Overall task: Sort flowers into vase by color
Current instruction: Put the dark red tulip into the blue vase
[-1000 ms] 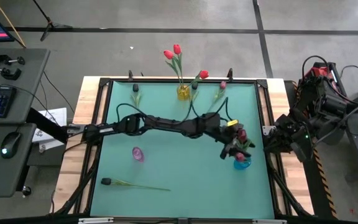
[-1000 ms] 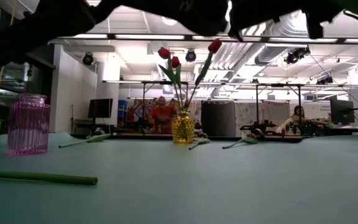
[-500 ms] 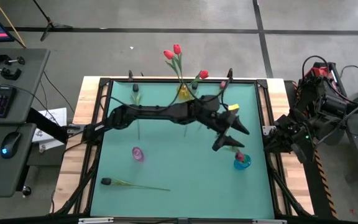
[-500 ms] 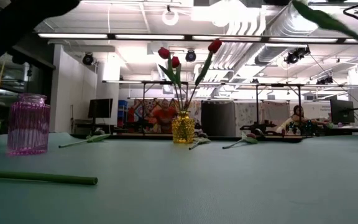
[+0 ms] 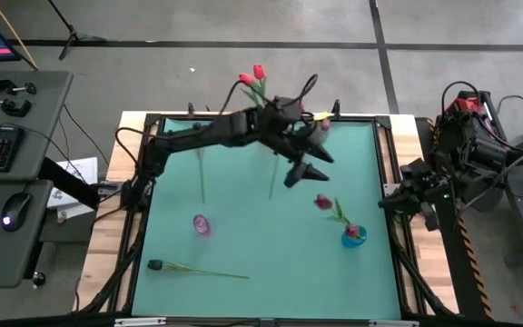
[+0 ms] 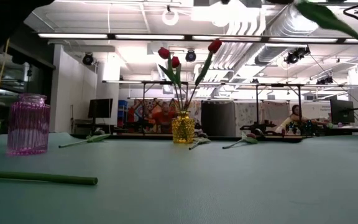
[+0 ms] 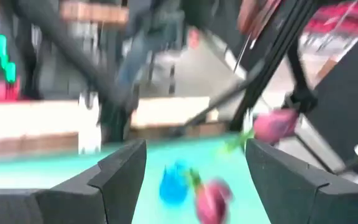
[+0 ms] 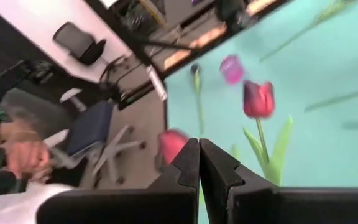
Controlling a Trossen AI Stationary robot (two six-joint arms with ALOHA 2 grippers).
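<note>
My left gripper (image 5: 303,169) hangs open and holds nothing, high over the far middle of the mat; in its wrist view (image 7: 194,168) it looks toward the blue vase (image 7: 173,186). The blue vase (image 5: 353,237) stands at the right and holds crimson-pink tulips (image 5: 323,202). At the far edge, the yellow vase (image 6: 183,127) holds red tulips (image 6: 165,53). The pink vase (image 5: 202,224) stands left of the middle. A dark-headed flower (image 5: 155,265) lies flat near the front left. My right gripper (image 5: 398,202) waits shut beside the table's right edge.
More flowers lie flat by the far edge (image 6: 86,141) (image 6: 241,142), their thin stems (image 5: 201,177) pointing toward the near side. A black frame (image 5: 148,145) borders the mat. People sit in the room beyond the table. Bare mat (image 5: 271,245) lies between the pink and blue vases.
My left gripper has risen from the blue vase and swung toward the far edge and somewhat left, its fingers tipping up toward level. The tulips stay standing in the blue vase, one head leaning toward the left.
</note>
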